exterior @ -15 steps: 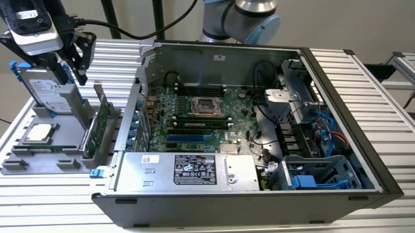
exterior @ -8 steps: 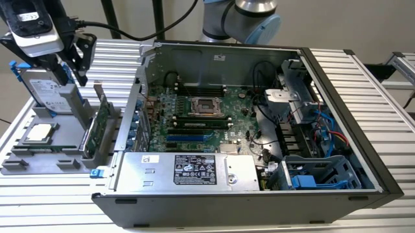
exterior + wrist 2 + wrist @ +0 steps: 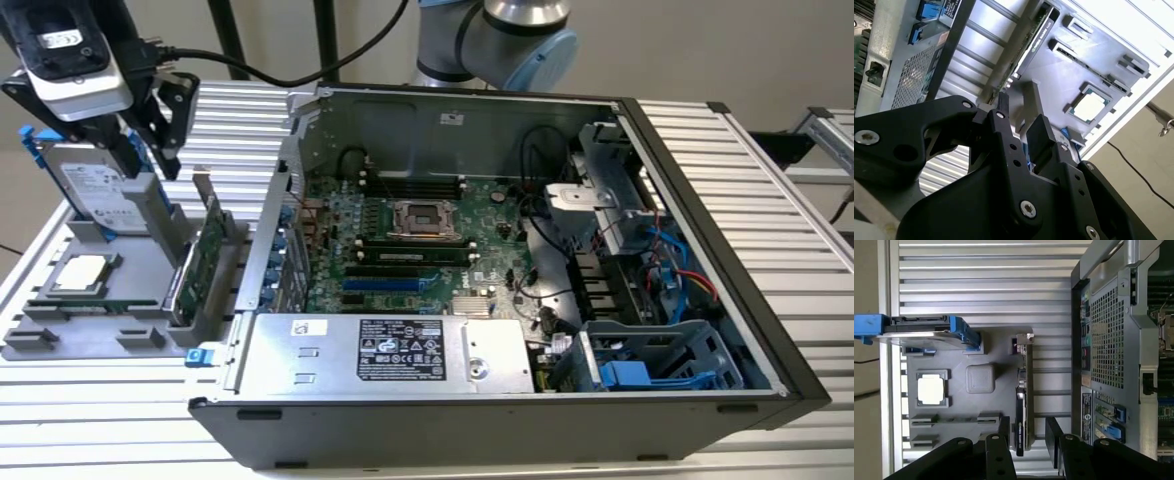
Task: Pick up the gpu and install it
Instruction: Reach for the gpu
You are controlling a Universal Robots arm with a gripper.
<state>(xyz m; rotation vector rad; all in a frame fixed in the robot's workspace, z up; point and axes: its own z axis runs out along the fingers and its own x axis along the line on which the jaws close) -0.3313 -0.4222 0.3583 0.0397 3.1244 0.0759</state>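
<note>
The gpu (image 3: 203, 262) stands on its long edge in a slot of the grey holder tray (image 3: 67, 342), at the exterior view's left, beside the open computer case (image 3: 694, 260). In the first wrist view the gpu (image 3: 1021, 410) shows edge-on, with its silver bracket (image 3: 1025, 338) at one end. In the second wrist view the gpu (image 3: 1036, 35) lies beyond the fingers. My gripper (image 3: 151, 140) hangs above the tray, well clear of the card. It is open in both wrist views (image 3: 1028, 440) (image 3: 1021, 122), with nothing between its fingers (image 3: 1053, 440).
A silver hard drive with blue clips (image 3: 100, 195) (image 3: 924, 330) stands upright on the tray, with a square processor chip (image 3: 83, 272) (image 3: 931, 389) lying flat beside it. Inside the case are the motherboard (image 3: 400, 250), its blue slots (image 3: 380, 285) and a power supply (image 3: 387, 350).
</note>
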